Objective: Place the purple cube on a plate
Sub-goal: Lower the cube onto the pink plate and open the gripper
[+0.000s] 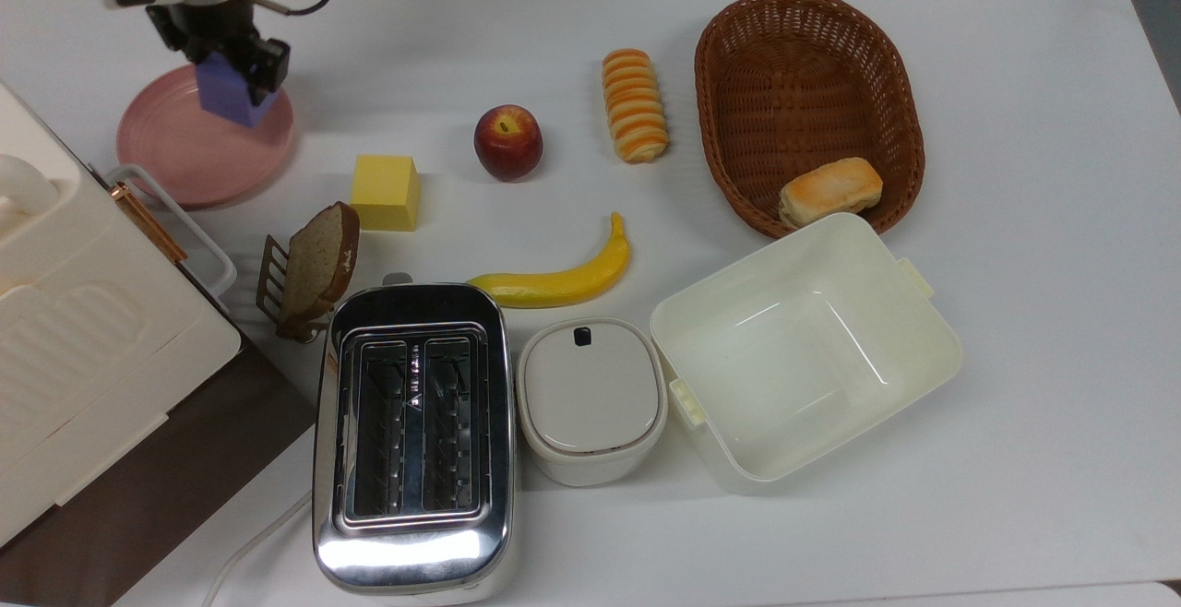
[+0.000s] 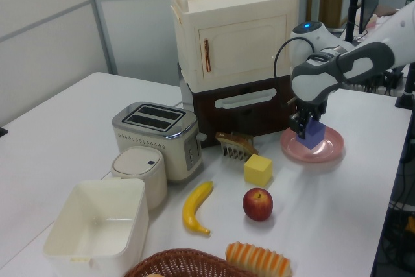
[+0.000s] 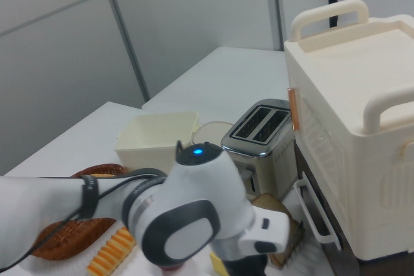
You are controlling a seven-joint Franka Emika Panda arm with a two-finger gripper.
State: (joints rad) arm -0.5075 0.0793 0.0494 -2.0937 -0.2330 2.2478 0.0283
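Tool [image 1: 235,67] pinches cube [image 1: 231,92], held above plate [image 1: 198,150], apparently clear of its surface. Step: placing. Next: lower cube onto plate, spread fingers, retract upward.

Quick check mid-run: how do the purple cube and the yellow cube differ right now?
The purple cube is clamped in the gripper over the pink plate; the yellow cube sits free on the table. In the top view, purple is by the far edge and yellow nearer the bread slice. Both look like plain, similar-sized blocks.
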